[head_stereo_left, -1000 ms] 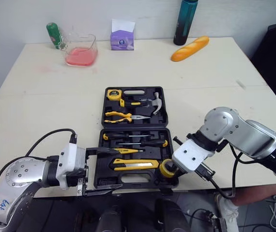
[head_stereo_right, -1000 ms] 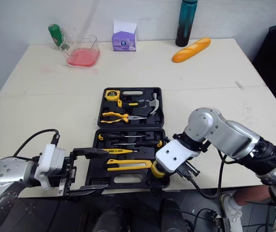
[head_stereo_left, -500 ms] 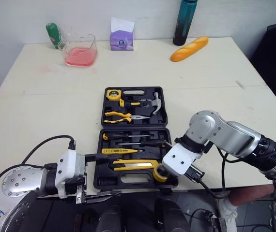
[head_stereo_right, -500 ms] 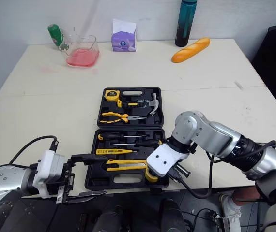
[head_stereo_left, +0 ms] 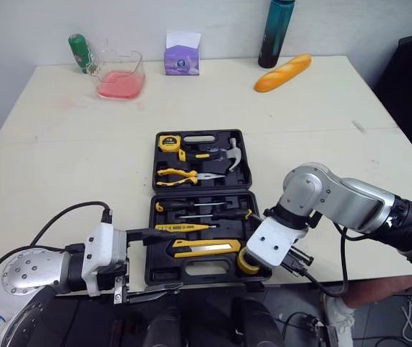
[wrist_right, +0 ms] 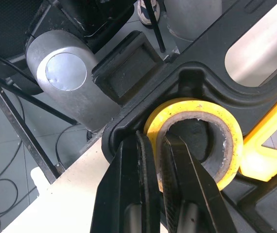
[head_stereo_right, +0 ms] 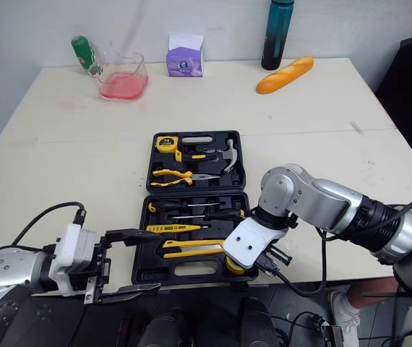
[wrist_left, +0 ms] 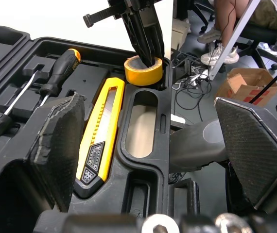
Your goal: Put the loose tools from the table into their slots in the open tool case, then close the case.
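The black tool case [head_stereo_left: 201, 268] lies open at the table's front edge, holding a yellow utility knife [head_stereo_left: 204, 249], screwdrivers [head_stereo_left: 200, 209], pliers [head_stereo_left: 184, 174], a hammer [head_stereo_left: 233, 153] and a tape measure [head_stereo_left: 168, 142]. My right gripper [wrist_right: 154, 141] is shut on the wall of the yellow tape roll [wrist_right: 226, 160], one finger inside the ring and one outside. The roll [head_stereo_left: 248, 262] sits in the round pocket at the case's front right corner. At the case's front left corner my left gripper [head_stereo_left: 154, 263] stands wide open, its fingers [wrist_left: 60, 145] spread with nothing held between them.
At the back of the table stand a clear container of pink liquid [head_stereo_left: 121, 74], a green bottle [head_stereo_left: 80, 52], a purple tissue box [head_stereo_left: 182, 54], a dark bottle [head_stereo_left: 275, 32] and a bread loaf [head_stereo_left: 283, 72]. The case's front rim reaches the table edge.
My right gripper has carried the tape roll a little left and down into the case's front right pocket. The left gripper has stayed where it was, still open.
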